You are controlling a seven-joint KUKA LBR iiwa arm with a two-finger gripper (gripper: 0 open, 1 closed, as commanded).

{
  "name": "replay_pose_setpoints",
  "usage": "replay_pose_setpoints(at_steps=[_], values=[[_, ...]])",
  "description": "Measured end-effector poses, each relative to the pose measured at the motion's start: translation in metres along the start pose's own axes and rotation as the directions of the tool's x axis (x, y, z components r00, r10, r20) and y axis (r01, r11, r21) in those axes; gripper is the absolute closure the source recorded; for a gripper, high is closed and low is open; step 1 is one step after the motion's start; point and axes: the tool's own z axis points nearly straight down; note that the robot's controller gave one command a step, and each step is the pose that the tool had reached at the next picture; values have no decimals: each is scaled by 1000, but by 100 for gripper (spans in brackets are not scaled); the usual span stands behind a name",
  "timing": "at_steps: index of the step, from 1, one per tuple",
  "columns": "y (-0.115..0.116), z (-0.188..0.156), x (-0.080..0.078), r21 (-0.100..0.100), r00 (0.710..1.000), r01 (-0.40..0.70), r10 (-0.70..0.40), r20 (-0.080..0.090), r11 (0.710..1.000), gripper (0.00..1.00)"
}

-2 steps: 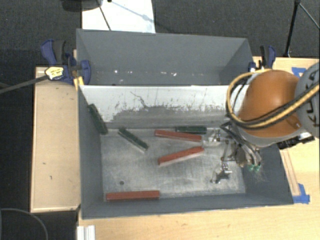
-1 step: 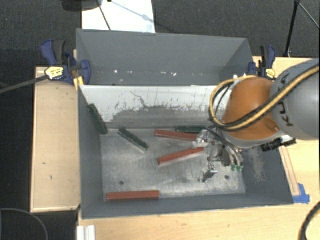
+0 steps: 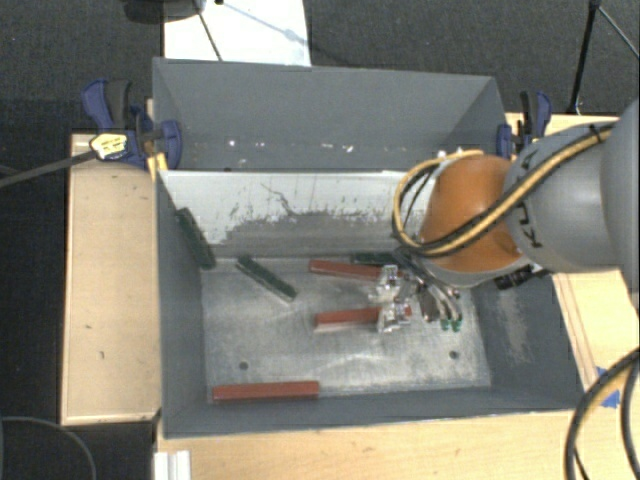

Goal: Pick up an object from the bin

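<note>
Gripper is hanging at the middle red-brown bar's right end. Open or closed: cannot tell

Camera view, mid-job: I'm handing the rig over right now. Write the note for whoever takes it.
Gripper: low in the bin's right half, at the right end of the middle red-brown bar. I cannot tell whether it has a grip.
Other things: rear red-brown bar just behind, front red-brown bar by the near wall, dark green bar centre-left, another dark green stick against the left wall.
Done: nothing lifted yet.
Left: secure one bar and raise it out.
</note>
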Motion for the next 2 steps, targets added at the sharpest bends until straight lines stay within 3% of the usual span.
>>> replay_pose_setpoints(at_steps=[1,2], values=[[0,0,0,0,1000,0,0,0,1000,100],[20,-147,5,0,999,44,-44,-13,999,100]])
